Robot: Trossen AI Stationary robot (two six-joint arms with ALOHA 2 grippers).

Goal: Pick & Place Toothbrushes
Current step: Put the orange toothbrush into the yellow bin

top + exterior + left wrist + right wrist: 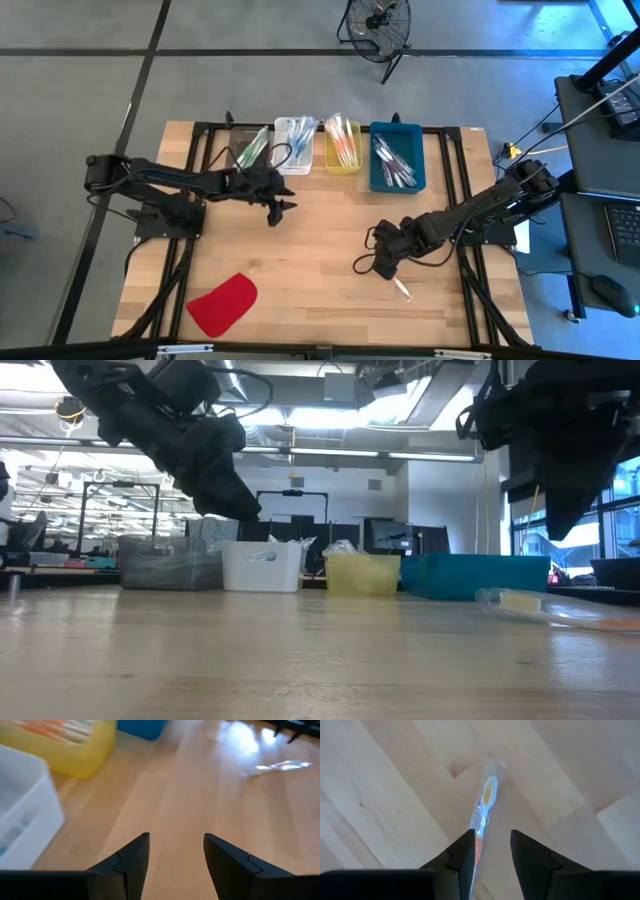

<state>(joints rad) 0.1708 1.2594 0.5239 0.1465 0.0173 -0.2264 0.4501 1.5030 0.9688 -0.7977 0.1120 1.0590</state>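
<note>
One toothbrush (487, 795), in a clear wrapper with an orange part, lies flat on the wooden table (320, 260) toward its near right (402, 290). My right gripper (492, 850) hangs just above it, pointing steeply down and open. The brush's far end runs under the gap between the fingers, and the fingers stay clear of it (555, 525). My left gripper (176, 855) is open with nothing between its fingers. It hovers over bare wood (283, 208) just in front of the white bin (20, 820). From there the same toothbrush (277, 766) shows farther off.
Along the far edge stand a clear bin (250, 148), a white bin (293, 145), a yellow bin (343, 147) and a blue bin (397, 157), each holding toothbrushes. A flat red piece (222, 304) lies at the near left. Bare wood spreads between the arms.
</note>
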